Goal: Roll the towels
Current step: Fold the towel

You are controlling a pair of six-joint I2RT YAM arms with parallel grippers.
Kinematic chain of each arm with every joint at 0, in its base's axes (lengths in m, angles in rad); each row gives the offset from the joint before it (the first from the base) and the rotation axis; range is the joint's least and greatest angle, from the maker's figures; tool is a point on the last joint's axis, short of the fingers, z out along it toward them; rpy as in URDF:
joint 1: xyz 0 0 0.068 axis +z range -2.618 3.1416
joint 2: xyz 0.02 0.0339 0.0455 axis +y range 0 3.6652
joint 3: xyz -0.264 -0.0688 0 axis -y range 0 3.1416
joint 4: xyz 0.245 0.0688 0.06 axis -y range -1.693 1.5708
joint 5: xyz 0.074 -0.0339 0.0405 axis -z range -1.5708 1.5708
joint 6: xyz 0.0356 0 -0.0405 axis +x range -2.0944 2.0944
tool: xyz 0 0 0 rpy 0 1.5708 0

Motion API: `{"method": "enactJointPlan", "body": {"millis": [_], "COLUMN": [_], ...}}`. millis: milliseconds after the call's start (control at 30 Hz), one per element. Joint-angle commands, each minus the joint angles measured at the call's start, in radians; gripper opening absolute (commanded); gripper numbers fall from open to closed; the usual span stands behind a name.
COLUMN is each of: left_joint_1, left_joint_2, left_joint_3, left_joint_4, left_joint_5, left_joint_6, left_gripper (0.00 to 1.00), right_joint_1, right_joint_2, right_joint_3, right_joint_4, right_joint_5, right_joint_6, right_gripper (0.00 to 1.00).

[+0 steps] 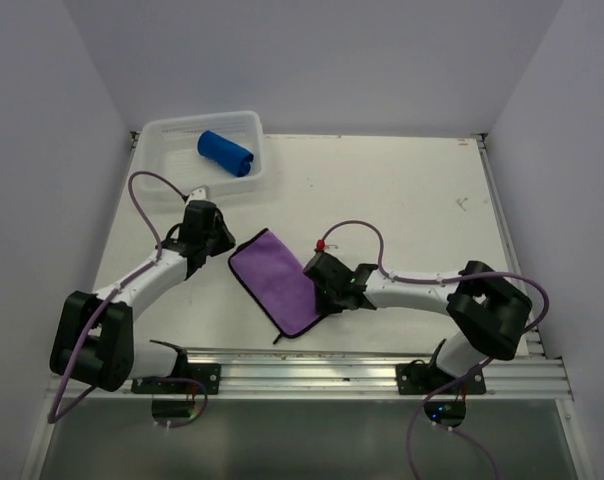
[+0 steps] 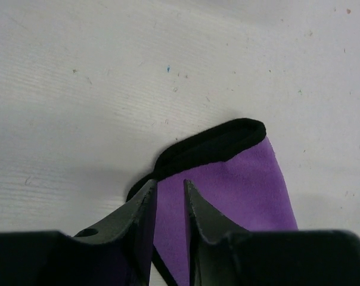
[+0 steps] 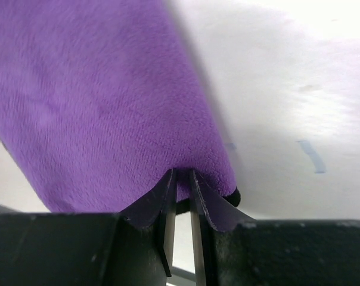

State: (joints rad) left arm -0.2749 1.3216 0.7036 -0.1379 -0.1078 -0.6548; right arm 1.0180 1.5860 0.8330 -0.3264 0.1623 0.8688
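Left gripper (image 2: pixel 168 185) hovers empty near the purple towel's dark-edged left corner. Right gripper (image 3: pixel 181 174) pinches the opposite edge. The towel lies flat between them on the table (image 1: pixel 402 200). Blue towel (image 1: pixel 225 153) sits rolled in the basket (image 1: pixel 162 130).

No text, no labels — nothing readable

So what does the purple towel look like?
The purple towel is soft, fuzzy cloth with a dark edge. It lies mostly flat and slanted on the white table, between the arms. The left end effector hovers empty near one corner, where the edge curls up, and the right end effector pinches the opposite side.
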Motion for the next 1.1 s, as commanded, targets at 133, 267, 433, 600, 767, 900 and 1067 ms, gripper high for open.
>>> {"method": "enactJointPlan", "body": {"millis": [133, 267, 433, 600, 767, 900, 1067], "left_joint_1": [0.006, 0.006, 0.006, 0.006, -0.006, -0.03, -0.056], "left_joint_2": [0.048, 0.099, 0.194, 0.246, 0.258, 0.268, 0.286], "left_joint_3": [-0.001, 0.023, 0.03, 0.02, -0.001, -0.026, -0.075], "left_joint_4": [0.157, 0.202, 0.282, 0.374, 0.414, 0.423, 0.437], "left_joint_5": [0.005, 0.037, 0.13, 0.218, 0.263, 0.267, 0.267], "left_joint_6": [-0.006, -0.006, -0.014, -0.02, -0.011, -0.002, -0.003], "left_gripper": [0.28, 0.28, 0.25, 0.24, 0.21, 0.21, 0.21], "right_joint_1": [-0.157, -0.272, -0.367, -0.398, -0.426, -0.434, -0.434], "right_joint_2": [-0.061, -0.077, -0.04, 0.035, 0.094, 0.111, 0.071], "right_joint_3": [-0.002, 0.034, 0.113, 0.195, 0.248, 0.276, 0.3], "right_joint_4": [-0.177, -0.223, -0.263, -0.269, -0.263, -0.26, -0.269], "right_joint_5": [0.0, 0.009, 0.025, 0.036, 0.031, -0.001, -0.009], "right_joint_6": [-0.154, -0.244, -0.347, -0.422, -0.442, -0.445, -0.452], "right_gripper": [0.19, 0.19, 0.19, 0.19, 0.18, 0.17, 0.21]}}
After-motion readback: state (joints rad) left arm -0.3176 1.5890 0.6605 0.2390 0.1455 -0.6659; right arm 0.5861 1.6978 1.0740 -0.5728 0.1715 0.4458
